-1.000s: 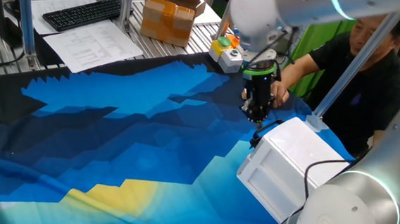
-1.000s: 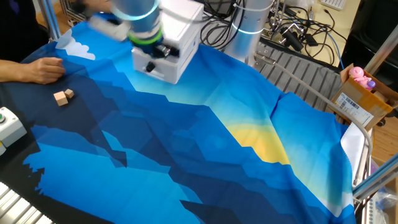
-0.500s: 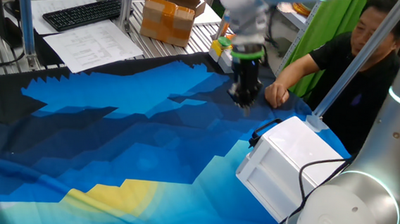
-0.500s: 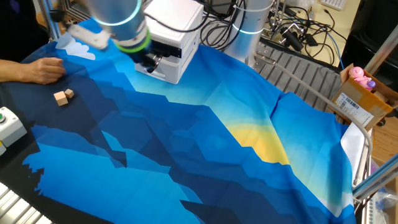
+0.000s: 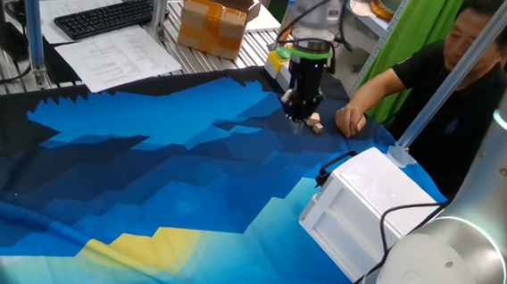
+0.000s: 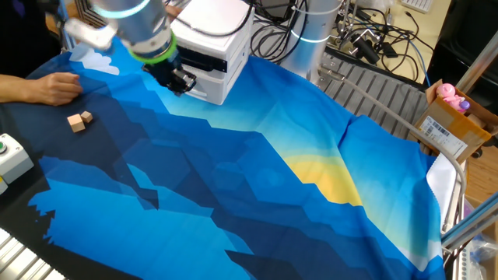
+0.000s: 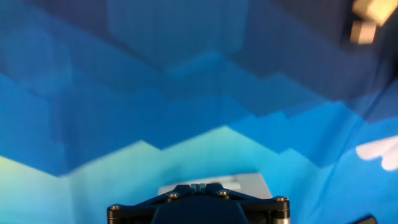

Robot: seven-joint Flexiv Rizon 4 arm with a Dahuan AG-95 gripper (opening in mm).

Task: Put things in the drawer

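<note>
Two light-tan wooden blocks, a cube [image 6: 75, 123] and a smaller piece [image 6: 86, 117], lie on the blue cloth near a person's hand. In the one fixed view they [image 5: 315, 123] sit just right of my gripper [image 5: 300, 121]. In the hand view they are a blurred tan patch [image 7: 367, 20] at the top right. My gripper [image 6: 180, 82] hangs over the cloth between the blocks and the white cabinet [image 6: 218, 43], and its fingers look closed together and empty. The drawer front [image 5: 324, 220] faces the cloth; I cannot tell how far out it is.
A person's hand [image 5: 349, 120] rests on the cloth right beside the blocks, also seen in the other fixed view [image 6: 48, 85]. A button box [image 6: 11, 157] sits at the cloth's edge. A cardboard box [image 5: 213, 18] and keyboard [image 5: 101, 15] stand beyond the cloth. Cables [image 6: 366, 43] lie behind the cabinet.
My gripper has moved away from the cabinet's front and across the cloth toward the blocks. The blocks and the cabinet have not moved.
</note>
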